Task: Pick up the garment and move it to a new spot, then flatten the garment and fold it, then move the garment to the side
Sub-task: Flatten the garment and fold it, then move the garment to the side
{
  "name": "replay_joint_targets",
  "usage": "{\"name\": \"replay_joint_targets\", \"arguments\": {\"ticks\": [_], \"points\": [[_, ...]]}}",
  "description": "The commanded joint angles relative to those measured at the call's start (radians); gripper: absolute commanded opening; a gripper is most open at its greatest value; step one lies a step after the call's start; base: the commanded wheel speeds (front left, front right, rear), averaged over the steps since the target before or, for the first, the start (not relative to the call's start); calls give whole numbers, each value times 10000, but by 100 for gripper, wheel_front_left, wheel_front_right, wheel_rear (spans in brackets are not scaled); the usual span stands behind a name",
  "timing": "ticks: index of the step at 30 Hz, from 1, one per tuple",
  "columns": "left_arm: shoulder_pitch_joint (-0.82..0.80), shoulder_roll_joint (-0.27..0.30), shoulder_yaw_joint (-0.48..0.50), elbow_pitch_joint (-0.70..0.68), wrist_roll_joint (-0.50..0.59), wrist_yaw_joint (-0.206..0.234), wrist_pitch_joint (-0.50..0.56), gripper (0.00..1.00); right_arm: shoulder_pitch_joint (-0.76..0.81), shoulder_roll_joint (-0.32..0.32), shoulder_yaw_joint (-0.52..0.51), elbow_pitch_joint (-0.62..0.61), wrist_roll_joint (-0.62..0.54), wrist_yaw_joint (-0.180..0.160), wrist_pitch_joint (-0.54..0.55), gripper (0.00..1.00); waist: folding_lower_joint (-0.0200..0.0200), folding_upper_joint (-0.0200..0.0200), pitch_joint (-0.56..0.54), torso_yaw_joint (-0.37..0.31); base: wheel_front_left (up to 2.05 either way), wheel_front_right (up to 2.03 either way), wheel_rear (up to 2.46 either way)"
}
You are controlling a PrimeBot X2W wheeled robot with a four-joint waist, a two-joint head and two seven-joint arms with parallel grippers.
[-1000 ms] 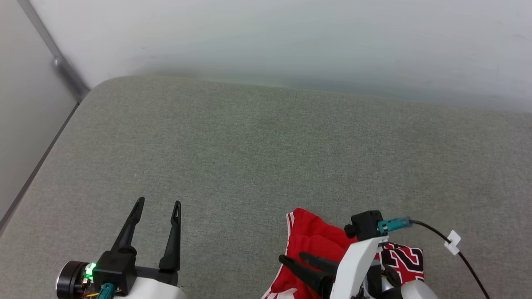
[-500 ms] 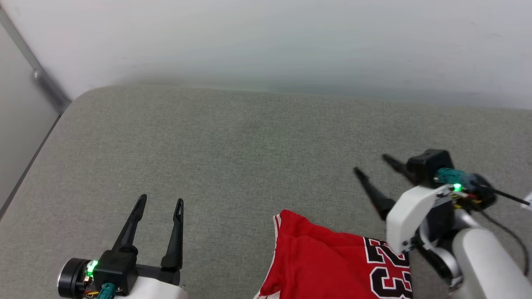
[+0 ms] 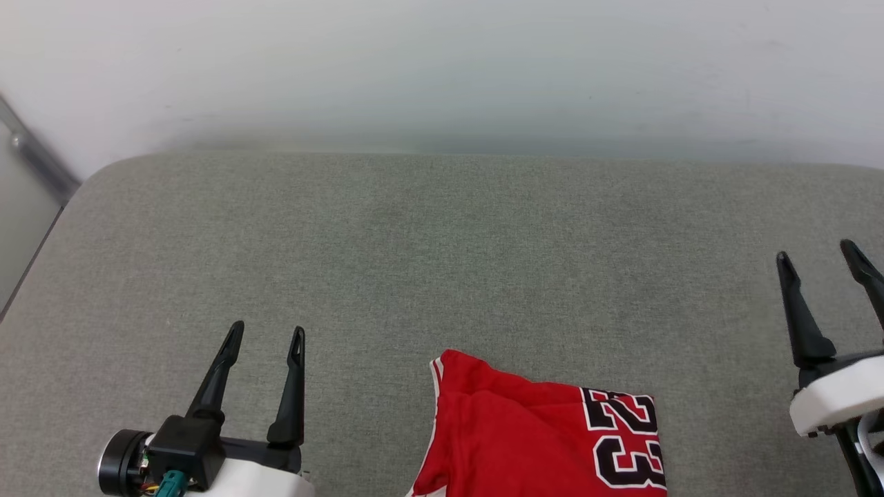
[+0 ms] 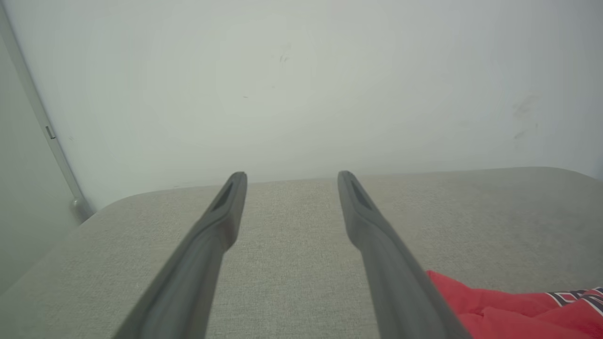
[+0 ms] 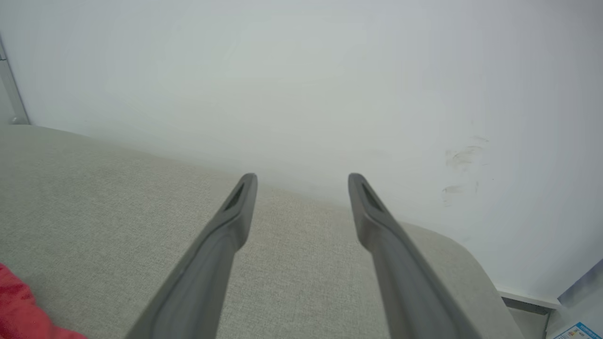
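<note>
Lying folded into a compact red block with the 23 face up, the garment [image 3: 539,435] rests on the grey pad [image 3: 442,241]. Its near part is cut off by the bottom of the head view.

A second ago the right gripper [image 3: 815,249] was down over the garment, its fingers against the red cloth. It has since lifted off and swung well to the garment's right, where it now hangs with its jaws spread wide and nothing between them. The left gripper [image 3: 267,328] has stayed to the garment's left, well apart from it, jaws likewise wide and empty. The head camera has turned a little meanwhile, so the garment's small shift in that view is no move of its own.

My reading is that the cloth has been let go and the fold is finished. Either the garment already sits at its side spot, or only that last shift remains.
</note>
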Motion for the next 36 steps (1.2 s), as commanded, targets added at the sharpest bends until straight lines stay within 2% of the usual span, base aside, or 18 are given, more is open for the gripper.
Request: {"name": "replay_joint_targets", "arguments": {"ticks": [1, 7, 13, 18, 26, 32, 36], "points": [[10, -14, 45, -13, -116, -48, -20, 100, 349, 276, -266, -294, 85, -7, -209, 100, 0, 0, 9, -25, 0, 0, 0], [152, -57, -21, -65, -267, -122, -20, 100, 1367, 1075, -803, -1236, 111, -6, -629, 100, 0, 0, 39, -18, 0, 0, 0], [213, -68, -162, 11, -287, -192, -20, 100, 2147, 1796, -875, -1789, -100, -7, -840, 100, 0, 0, 52, 37, 0, 0, 0], [187, -73, -248, 110, -277, -230, -20, 100, 2340, 2080, -815, -1799, -139, -6, -794, 100, 0, 0, 31, 51, 0, 0, 0], [131, -39, -276, 168, -323, -237, -20, 100, 2352, 2173, -750, -1759, -128, -6, -572, 100, 0, 0, -12, 55, 0, 0, 0], [67, 22, -332, 202, -317, -241, -20, 100, 2534, 2143, -733, -1830, 234, -6, 482, 100, 0, 0, 113, 106, 0, 0, 0], [-59, 55, -414, 79, -286, -243, -20, 100, 2683, 1861, -459, -2130, 861, -6, 2430, 100, 0, 0, 291, 162, 0, 0, 0]]}}
